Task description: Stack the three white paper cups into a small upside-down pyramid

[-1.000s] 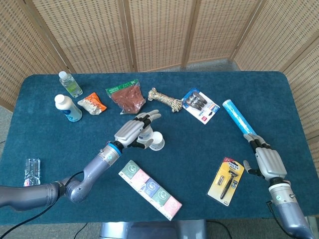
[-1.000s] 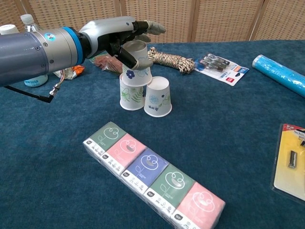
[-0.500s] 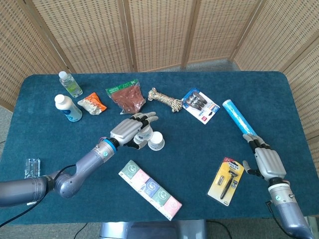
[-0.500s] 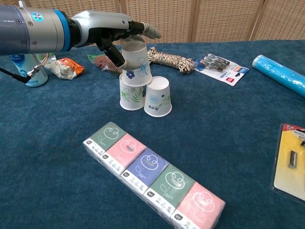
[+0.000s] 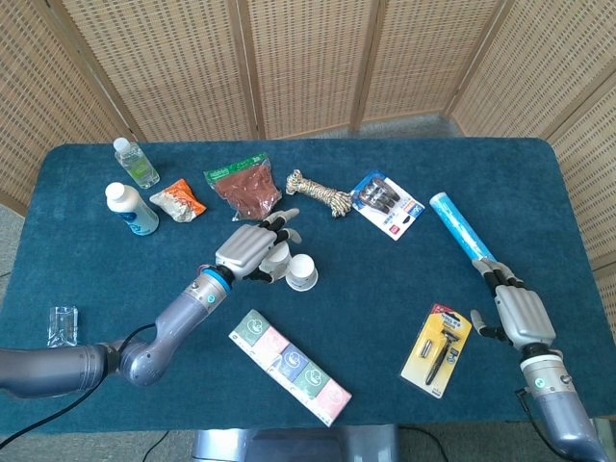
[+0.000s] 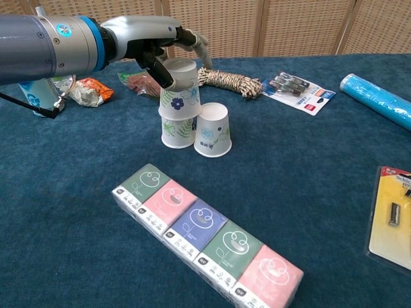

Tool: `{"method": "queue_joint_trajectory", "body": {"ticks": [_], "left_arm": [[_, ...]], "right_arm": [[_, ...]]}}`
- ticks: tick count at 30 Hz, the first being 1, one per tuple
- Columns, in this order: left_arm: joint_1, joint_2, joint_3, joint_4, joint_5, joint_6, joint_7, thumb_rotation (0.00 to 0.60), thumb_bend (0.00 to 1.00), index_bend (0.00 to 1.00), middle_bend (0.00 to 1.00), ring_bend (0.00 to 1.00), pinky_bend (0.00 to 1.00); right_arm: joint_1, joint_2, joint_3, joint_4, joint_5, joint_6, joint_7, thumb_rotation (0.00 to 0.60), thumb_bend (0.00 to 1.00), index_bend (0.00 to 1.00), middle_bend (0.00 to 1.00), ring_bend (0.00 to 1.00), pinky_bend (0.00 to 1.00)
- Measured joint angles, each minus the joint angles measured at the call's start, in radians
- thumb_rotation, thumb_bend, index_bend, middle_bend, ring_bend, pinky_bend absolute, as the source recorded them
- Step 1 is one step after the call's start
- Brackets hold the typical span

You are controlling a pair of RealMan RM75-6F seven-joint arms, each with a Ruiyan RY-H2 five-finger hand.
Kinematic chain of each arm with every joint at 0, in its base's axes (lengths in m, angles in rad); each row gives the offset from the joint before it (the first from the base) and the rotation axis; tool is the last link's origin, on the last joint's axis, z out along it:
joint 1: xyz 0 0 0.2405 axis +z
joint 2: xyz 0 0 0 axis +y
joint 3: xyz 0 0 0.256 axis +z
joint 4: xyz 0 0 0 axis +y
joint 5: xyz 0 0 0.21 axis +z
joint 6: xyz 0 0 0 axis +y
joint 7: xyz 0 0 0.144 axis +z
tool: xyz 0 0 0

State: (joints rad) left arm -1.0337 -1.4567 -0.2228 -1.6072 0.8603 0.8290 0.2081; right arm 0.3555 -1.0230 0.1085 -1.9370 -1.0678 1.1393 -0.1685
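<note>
A blue-carpeted table is being backed by woven screens. Over it, the top cup is being held upside down in the left hand, gripped near its base between thumb and fingers. Directly beneath the hand, this cup is being set mostly over the left base cup, rather than across the seam; the right base cup is standing touching it, down and toward the robot's right of the hand. A small sideways shift toward that right cup is judged to be needed, the cup's axis being kept vertical. The right hand, far off, is being rested empty, fingers loosely extended.
</note>
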Motion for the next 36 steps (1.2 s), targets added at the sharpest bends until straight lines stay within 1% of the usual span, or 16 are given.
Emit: {"method": "queue_joint_trajectory", "body": {"ticks": [11, 23, 26, 29, 32, 34, 36], "left_arm": [[0.016, -0.012, -0.014, 0.015, 0.031, 0.018, -0.03, 0.6, 0.49, 0.3, 0.03, 0.0, 0.43], [0.018, -0.059, -0.024, 0.06, 0.071, 0.02, -0.054, 0.6, 0.49, 0.3, 0.02, 0.0, 0.42], [0.018, -0.065, -0.022, 0.069, 0.075, 0.012, -0.055, 0.6, 0.49, 0.27, 0.0, 0.0, 0.38], [0.019, -0.063, -0.021, 0.069, 0.074, 0.002, -0.058, 0.6, 0.49, 0.22, 0.0, 0.0, 0.32], [0.021, -0.057, -0.019, 0.066, 0.072, -0.007, -0.059, 0.6, 0.49, 0.16, 0.0, 0.0, 0.19], [0.022, -0.051, -0.019, 0.062, 0.069, -0.015, -0.062, 0.6, 0.49, 0.11, 0.0, 0.0, 0.13], [0.023, -0.046, -0.021, 0.057, 0.068, -0.024, -0.071, 0.6, 0.49, 0.04, 0.0, 0.0, 0.07]], "right_arm": [[0.001, 0.0, 0.003, -0.004, 0.001, 0.0, -0.002, 0.6, 0.49, 0.0, 0.0, 0.0, 0.18], [-0.011, 0.01, 0.0, -0.003, -0.002, 0.005, 0.012, 0.6, 0.49, 0.0, 0.0, 0.0, 0.18], [-0.013, 0.011, -0.001, -0.001, -0.004, 0.003, 0.018, 0.6, 0.49, 0.0, 0.0, 0.0, 0.18], [-0.015, 0.011, -0.002, 0.002, -0.007, 0.002, 0.022, 0.6, 0.49, 0.0, 0.0, 0.0, 0.18], [-0.016, 0.011, -0.002, 0.003, -0.011, 0.002, 0.028, 0.6, 0.49, 0.0, 0.0, 0.0, 0.18], [-0.017, 0.01, -0.002, 0.004, -0.015, 0.002, 0.029, 0.6, 0.49, 0.0, 0.0, 0.0, 0.18], [-0.017, 0.01, -0.002, 0.004, -0.017, 0.002, 0.029, 0.6, 0.49, 0.0, 0.0, 0.0, 0.18]]}}
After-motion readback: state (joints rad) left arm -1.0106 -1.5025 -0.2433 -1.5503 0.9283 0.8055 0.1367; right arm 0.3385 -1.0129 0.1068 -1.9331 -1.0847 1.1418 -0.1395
